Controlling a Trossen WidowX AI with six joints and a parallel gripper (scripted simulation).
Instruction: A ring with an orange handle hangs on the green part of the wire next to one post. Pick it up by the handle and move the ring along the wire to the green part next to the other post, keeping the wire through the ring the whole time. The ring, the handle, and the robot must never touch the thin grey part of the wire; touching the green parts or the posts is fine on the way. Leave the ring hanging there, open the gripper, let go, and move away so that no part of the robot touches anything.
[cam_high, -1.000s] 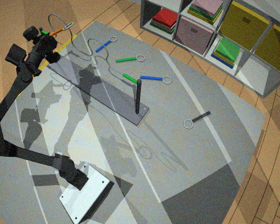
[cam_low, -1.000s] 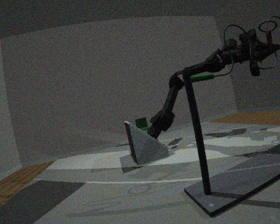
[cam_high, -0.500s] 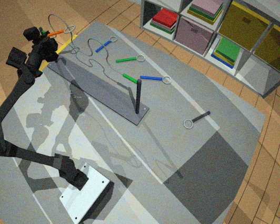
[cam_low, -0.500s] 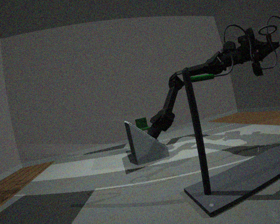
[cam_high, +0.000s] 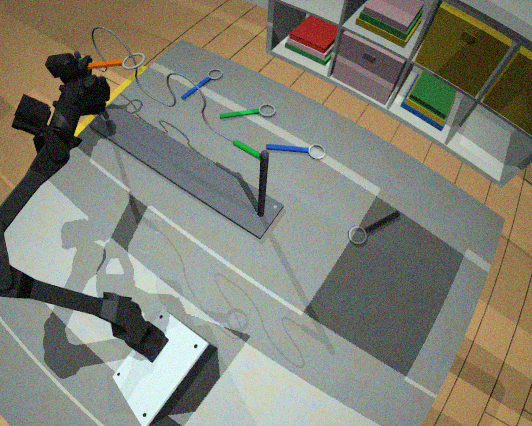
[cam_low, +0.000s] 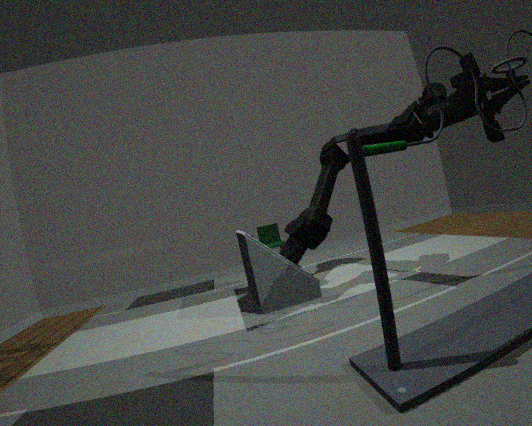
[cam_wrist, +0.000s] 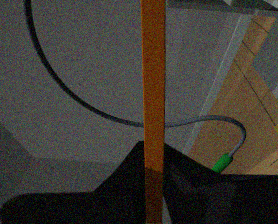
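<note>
My gripper (cam_high: 85, 64) (cam_low: 497, 87) (cam_wrist: 149, 147) is shut on the orange handle (cam_high: 105, 63) (cam_wrist: 153, 90) and holds it high at the far left end of the wire stand. The handle's ring (cam_high: 133, 60) (cam_low: 508, 65) sits at the thin grey wire (cam_high: 170, 80) (cam_wrist: 75, 100), just past a large loop; I cannot tell whether they touch. In the wrist view a green wire part (cam_wrist: 222, 162) lies low, right of the handle. The near post (cam_high: 262, 182) (cam_low: 372, 250) carries the other green part (cam_high: 246, 148) (cam_low: 384, 148). The far post is hidden behind my arm.
The posts stand on a long grey base plate (cam_high: 185, 170) (cam_low: 450, 345). Loose rings lie on the table: two with blue handles (cam_high: 196, 87) (cam_high: 287, 148), one with a green handle (cam_high: 239, 113), one with a dark handle (cam_high: 381, 221). A shelf (cam_high: 480, 165) with boxes stands at the back right.
</note>
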